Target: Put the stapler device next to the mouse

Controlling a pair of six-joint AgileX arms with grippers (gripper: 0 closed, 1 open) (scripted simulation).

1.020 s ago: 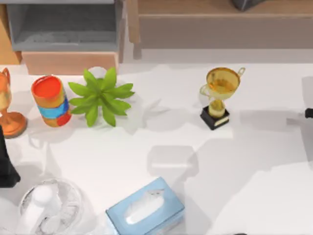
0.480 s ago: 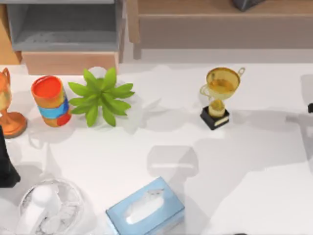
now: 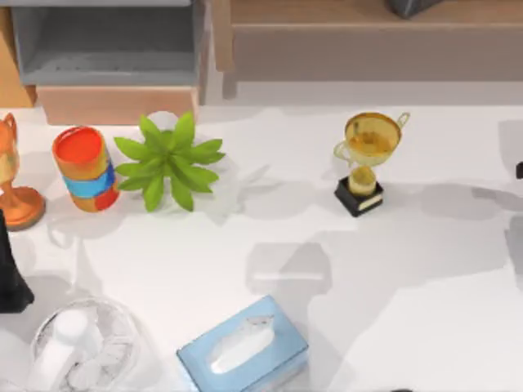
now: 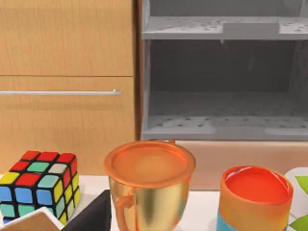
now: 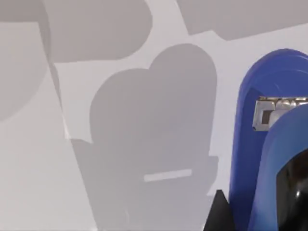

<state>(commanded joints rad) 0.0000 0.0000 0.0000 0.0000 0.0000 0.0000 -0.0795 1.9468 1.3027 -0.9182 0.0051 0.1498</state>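
Observation:
The bright-blue stapler device (image 5: 257,144), with a metal part near its tip, sits close up in the right wrist view, hanging well above the white table (image 5: 120,38). My right gripper (image 5: 255,214) appears shut on it, with a dark finger (image 5: 219,216) against its side. A small dark piece of the right arm (image 3: 520,170) pokes in at the table's right edge. The mouse is out of view. The left wrist view faces the wooden cabinet.
On the table stand a gold trophy (image 3: 365,159), a green plant (image 3: 167,159), an orange can (image 3: 84,167), a pale blue tissue box (image 3: 243,347), a white fan (image 3: 82,347) and a copper cup (image 3: 12,184). A colour cube (image 4: 38,185) sits beside that cup.
The dark piece of the right arm at the table's right edge has slid further right, almost out of the picture. The shadows near the tissue box have shifted slightly.

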